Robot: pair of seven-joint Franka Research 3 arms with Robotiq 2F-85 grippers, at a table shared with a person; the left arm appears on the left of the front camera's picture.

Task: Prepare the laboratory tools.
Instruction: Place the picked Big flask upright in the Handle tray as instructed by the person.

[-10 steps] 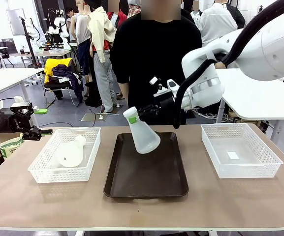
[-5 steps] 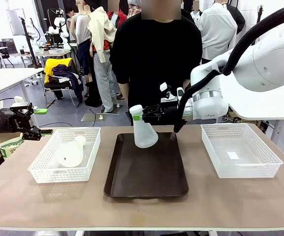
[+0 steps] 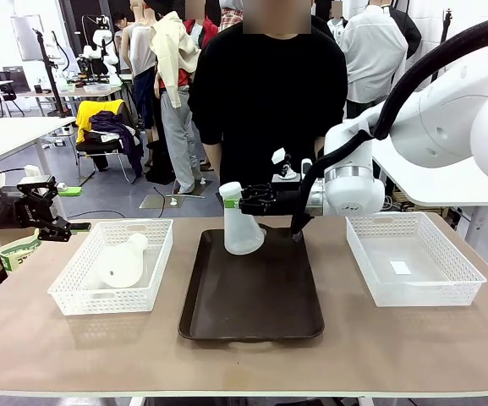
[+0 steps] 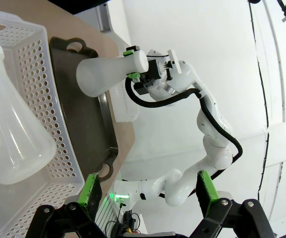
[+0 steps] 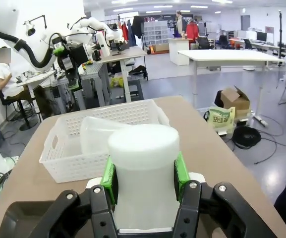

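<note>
Clamping upright flask (image 3: 243,228) by neck, right pincer (image 3: 231,201), far end of tray (image 3: 252,315)

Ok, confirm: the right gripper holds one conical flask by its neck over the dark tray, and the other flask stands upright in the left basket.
Not upright: the other flask lies on its side in the left basket, as the front view shows.
</note>
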